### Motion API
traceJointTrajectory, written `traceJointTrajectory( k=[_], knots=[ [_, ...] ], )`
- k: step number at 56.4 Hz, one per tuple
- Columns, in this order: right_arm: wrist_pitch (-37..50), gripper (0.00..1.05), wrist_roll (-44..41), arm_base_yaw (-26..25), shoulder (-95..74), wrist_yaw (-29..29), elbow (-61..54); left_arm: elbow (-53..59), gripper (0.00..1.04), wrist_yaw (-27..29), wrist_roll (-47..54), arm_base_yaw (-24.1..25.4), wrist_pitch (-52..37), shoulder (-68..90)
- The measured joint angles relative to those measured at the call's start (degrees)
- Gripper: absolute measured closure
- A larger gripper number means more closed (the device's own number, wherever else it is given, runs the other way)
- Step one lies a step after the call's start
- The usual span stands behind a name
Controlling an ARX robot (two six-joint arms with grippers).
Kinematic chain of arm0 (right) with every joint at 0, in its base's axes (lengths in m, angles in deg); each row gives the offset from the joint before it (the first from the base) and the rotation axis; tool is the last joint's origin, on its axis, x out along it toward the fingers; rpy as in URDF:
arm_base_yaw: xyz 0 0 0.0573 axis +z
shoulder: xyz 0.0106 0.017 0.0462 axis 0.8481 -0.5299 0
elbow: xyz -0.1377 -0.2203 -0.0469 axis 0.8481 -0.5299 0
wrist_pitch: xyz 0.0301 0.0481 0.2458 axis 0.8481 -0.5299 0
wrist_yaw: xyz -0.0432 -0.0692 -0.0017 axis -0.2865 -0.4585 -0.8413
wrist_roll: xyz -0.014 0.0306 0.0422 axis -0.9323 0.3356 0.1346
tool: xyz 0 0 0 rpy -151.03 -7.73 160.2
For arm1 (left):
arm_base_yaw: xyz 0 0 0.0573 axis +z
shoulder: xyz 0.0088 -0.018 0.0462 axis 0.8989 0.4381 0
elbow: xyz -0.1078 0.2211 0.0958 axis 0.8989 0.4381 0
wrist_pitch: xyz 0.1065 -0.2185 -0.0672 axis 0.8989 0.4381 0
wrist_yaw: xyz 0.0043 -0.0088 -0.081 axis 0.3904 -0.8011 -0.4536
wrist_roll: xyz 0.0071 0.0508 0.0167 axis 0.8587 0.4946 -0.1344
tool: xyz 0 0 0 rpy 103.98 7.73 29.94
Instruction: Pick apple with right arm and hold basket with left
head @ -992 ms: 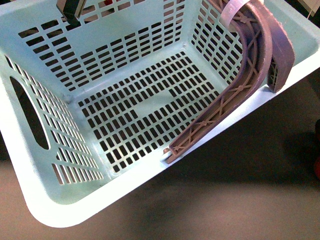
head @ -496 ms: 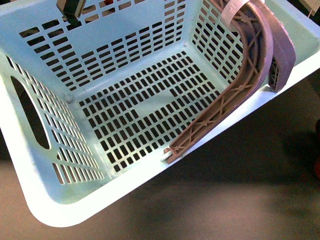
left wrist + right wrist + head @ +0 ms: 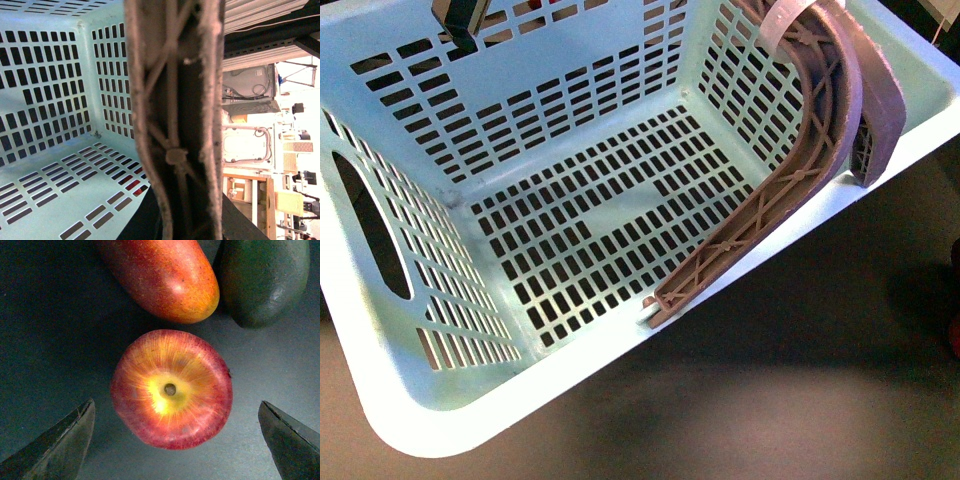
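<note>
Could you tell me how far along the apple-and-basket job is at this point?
Done, seemingly: the handle of the basket fills the left wrist view, suggesting it is held. In hand: the right gripper hangs open astride the apple. Left: closing and lifting.

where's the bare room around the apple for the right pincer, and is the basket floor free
Bare dark surface flanks the apple, between it and the fingers of the open right pincer. Crowded beyond it: the orange-red fruit nearly touches the apple, a dark fruit beside that. The basket floor is bare up to the purple handle along one wall.
</note>
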Motion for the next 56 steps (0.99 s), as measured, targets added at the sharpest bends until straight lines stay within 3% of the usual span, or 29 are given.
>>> traceJointTrajectory(
  k=[24, 30, 36, 56],
  knots=[
    [-0.9, 0.09, 0.0, 0.0, -5.8, -0.1, 4.2, 0.0, 0.98, 0.0, 0.0, 0.0, 0.0, 0.0],
    [-1.0, 0.25, 0.0, 0.2, -6.0, 0.2, 4.5, 0.0, 0.98, 0.0, 0.0, 0.0, 0.0, 0.0],
    [-0.8, 0.3, -0.1, 0.2, -5.5, 0.7, 3.8, 0.0, 0.98, 0.0, 0.0, 0.0, 0.0, 0.0],
    [-2.1, 0.32, -0.8, 0.3, 12.3, 8.1, -5.6, 0.0, 0.98, 0.0, 0.0, 0.0, 0.0, 0.0]
  ],
)
